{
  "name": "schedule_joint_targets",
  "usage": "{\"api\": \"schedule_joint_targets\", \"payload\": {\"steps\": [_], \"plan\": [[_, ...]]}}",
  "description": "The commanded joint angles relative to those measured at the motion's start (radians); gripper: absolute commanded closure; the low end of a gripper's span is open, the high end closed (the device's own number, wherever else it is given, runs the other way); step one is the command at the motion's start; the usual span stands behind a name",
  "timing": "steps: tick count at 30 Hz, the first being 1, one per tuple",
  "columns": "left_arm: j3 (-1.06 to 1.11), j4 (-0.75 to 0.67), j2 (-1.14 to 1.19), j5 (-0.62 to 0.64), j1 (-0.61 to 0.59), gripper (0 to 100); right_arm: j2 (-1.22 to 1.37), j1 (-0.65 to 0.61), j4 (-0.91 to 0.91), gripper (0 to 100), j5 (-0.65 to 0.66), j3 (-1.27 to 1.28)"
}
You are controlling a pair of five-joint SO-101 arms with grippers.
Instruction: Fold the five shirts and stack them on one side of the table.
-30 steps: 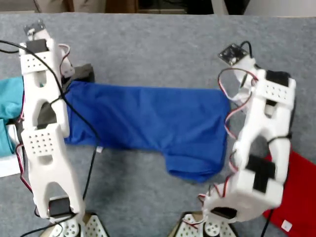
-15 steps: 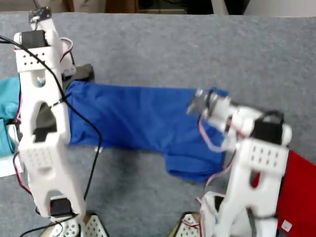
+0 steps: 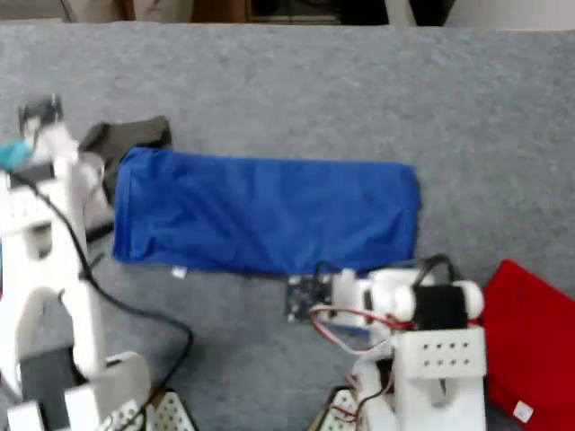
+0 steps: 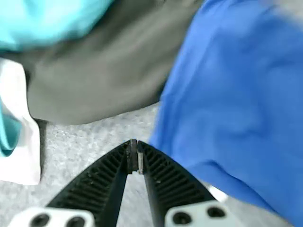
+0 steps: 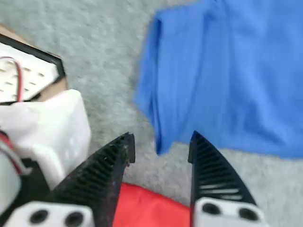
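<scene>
Grey felt table cover [image 3: 296, 90], wide bare stretch between the far table edge and the long blue shirt folded into a flat rectangle [image 3: 269, 215], which lies across the middle, long sides parallel to that edge. More bare felt off the shirt's right end and along its near side. Left gripper [image 4: 134, 158] has its jaws pressed together tip to tip, nothing between them; it hangs over bare felt just beside the blue shirt's left end, not touching the cloth. Right gripper [image 5: 162, 142] has its jaws spread wide, holding nothing; a folded corner of the blue shirt lies just beyond the tips, roughly in line with the gap. Dark grey crumpled garment [image 3: 135, 135] touches the blue shirt's far-left corner, partly tucked under it. Teal cloth [image 4: 47, 19] overlaps the dark garment's outer side, white cloth piece [image 4: 16, 137] beside it. Red folded shirt [image 3: 535, 332] sits at the near right, apart from the blue one. Right arm's white body [image 3: 422, 332] crowds the near side at the blue shirt's near edge.
</scene>
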Motion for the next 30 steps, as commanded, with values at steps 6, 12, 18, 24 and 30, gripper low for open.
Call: {"api": "schedule_joint_targets", "payload": {"steps": [6,12,18,24,30], "plan": [[0.431,-0.411,-0.125,-0.008,-0.071,98,0.188,-0.196,-0.095,78.9,-0.135,0.013],[0.423,-0.414,-0.116,-0.008,-0.069,98,0.269,-0.243,-0.203,78.9,-0.149,0.093],[0.423,-0.414,-0.116,-0.009,-0.069,98,0.294,-0.225,-0.338,79.0,-0.149,0.216],[0.425,-0.414,-0.116,-0.012,-0.069,98,0.381,-0.220,-0.497,79.0,-0.149,0.302],[0.425,-0.414,-0.116,-0.014,-0.068,98,0.524,-0.174,-0.664,79.0,-0.150,0.346]]}}
